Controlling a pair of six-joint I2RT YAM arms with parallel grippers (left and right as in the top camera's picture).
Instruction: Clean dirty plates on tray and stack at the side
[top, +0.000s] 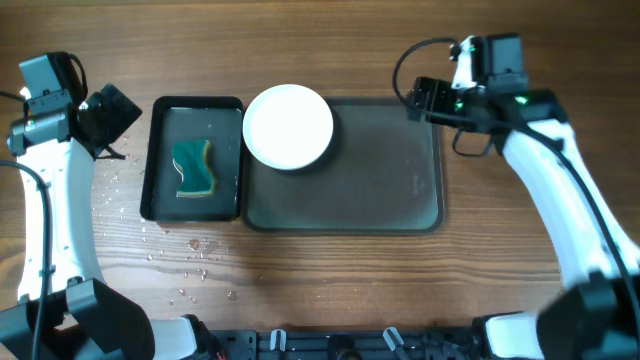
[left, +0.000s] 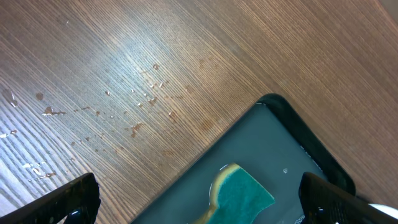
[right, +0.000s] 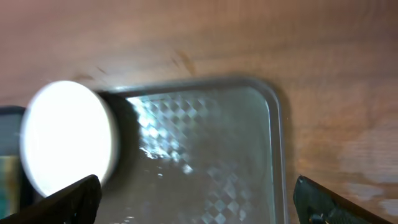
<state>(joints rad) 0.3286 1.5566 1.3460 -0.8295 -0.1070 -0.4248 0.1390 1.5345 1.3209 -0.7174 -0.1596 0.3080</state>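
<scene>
A round white plate (top: 288, 126) rests at the far left corner of the dark grey-green tray (top: 380, 180), overlapping its rim; no smear shows on it. In the right wrist view the plate (right: 68, 137) is at the left and the tray's patterned floor (right: 211, 155) lies below. My right gripper (top: 428, 100) hovers open over the tray's far right corner, its fingers (right: 62, 202) wide apart and empty. My left gripper (top: 115, 115) stands open above the bare table, left of the small black tray.
A narrow black tray (top: 160, 160) left of the big one holds a green sponge (top: 195, 168) in shallow water; the sponge (left: 239, 196) also lies between my left fingers' view. Water drops (top: 190, 255) speckle the wood near it.
</scene>
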